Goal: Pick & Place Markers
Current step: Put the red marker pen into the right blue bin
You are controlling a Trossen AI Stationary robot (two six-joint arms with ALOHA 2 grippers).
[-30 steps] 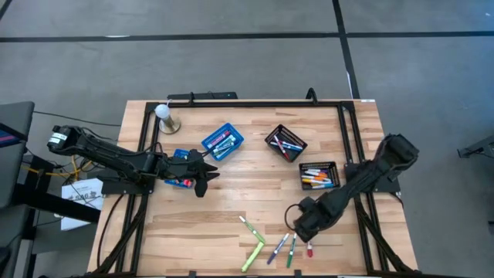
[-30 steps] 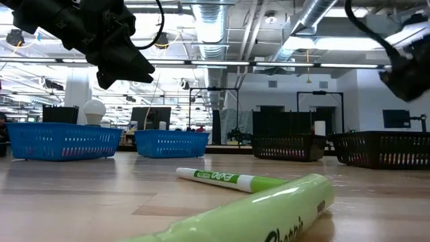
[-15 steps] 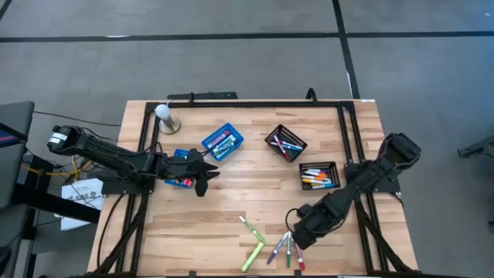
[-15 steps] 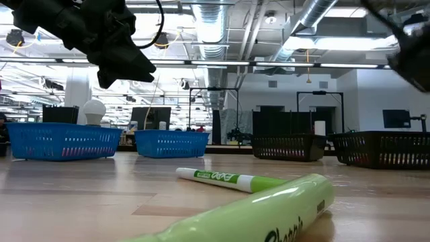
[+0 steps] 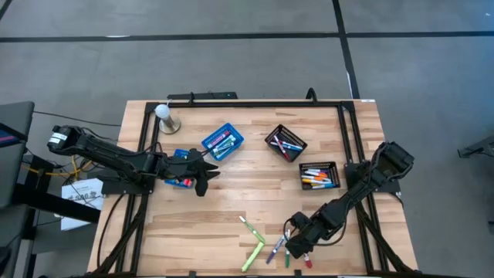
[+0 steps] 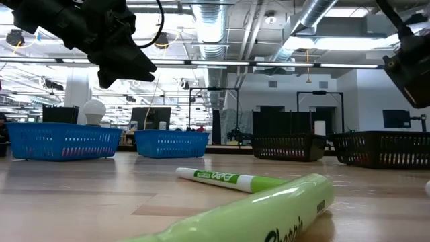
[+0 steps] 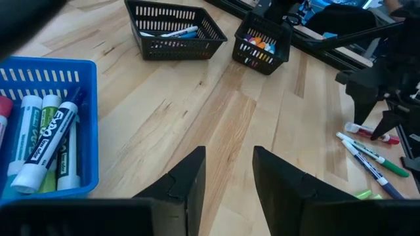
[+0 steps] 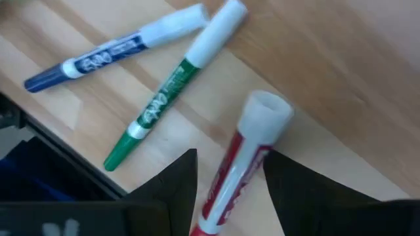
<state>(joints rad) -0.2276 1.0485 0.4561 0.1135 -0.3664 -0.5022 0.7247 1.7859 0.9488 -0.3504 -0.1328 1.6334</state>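
Observation:
Several markers lie flat near the table's near edge: two light green ones, a blue one, a dark green one and a red one. My right gripper hangs low over them, open. In the right wrist view its fingers stand on either side of the red marker, beside the green marker and the blue marker. My left gripper is open above bare wood next to a blue basket that holds markers.
Two blue baskets and two black mesh baskets with markers stand mid-table. A white bulb on a stand is near the far left corner. A black frame runs along the table's edges. Bare wood lies between the arms.
My right gripper has moved toward the table's near edge and down, and is still moving, now over the red marker in the loose group. The left arm has kept still.

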